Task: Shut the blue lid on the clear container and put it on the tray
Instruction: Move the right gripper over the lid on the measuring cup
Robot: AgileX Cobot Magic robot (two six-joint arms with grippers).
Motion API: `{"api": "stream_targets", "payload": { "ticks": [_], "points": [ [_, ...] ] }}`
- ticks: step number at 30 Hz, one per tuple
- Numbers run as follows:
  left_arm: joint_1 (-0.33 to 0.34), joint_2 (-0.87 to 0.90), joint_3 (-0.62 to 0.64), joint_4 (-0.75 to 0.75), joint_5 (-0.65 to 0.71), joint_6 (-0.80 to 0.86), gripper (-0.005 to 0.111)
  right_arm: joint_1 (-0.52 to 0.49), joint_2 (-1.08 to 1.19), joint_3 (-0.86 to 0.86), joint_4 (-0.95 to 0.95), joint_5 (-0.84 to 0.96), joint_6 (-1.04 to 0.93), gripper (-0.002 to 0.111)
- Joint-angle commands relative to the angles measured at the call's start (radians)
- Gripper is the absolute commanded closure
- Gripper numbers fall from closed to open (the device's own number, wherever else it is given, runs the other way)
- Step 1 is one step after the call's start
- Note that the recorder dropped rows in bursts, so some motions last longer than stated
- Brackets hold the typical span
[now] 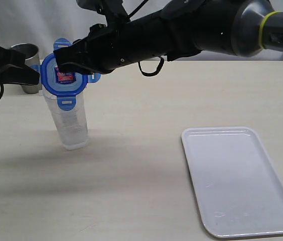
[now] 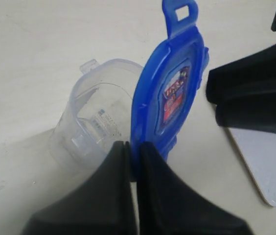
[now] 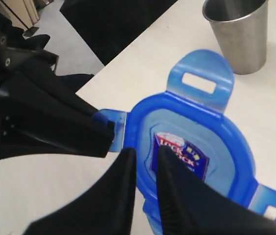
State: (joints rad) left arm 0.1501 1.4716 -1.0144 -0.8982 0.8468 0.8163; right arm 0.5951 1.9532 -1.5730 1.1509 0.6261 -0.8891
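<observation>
lid (image 1: 64, 75) at container (image 1: 71, 123) rim | cup (image 1: 27, 65) behind container | tray (image 1: 237, 181) well right

One blue lid (image 1: 63, 75), one clear container (image 1: 71, 125), one tray (image 1: 239, 181), one steel cup (image 1: 28, 50).
</observation>
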Motion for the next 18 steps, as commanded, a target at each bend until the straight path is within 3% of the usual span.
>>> {"api": "stream_targets", "payload": {
  "ticks": [1,18],
  "points": [
    [0.001,-0.003,0.003,-0.004,-0.005,-0.009,0.107,0.006,0.021,-0.019,0.026,-0.035,-0.017,0.093],
    [0.001,-0.003,0.003,0.008,-0.017,-0.009,0.107,0.048,0.056,-0.019,0.009,-0.128,-0.017,0.093]
  ]
}}
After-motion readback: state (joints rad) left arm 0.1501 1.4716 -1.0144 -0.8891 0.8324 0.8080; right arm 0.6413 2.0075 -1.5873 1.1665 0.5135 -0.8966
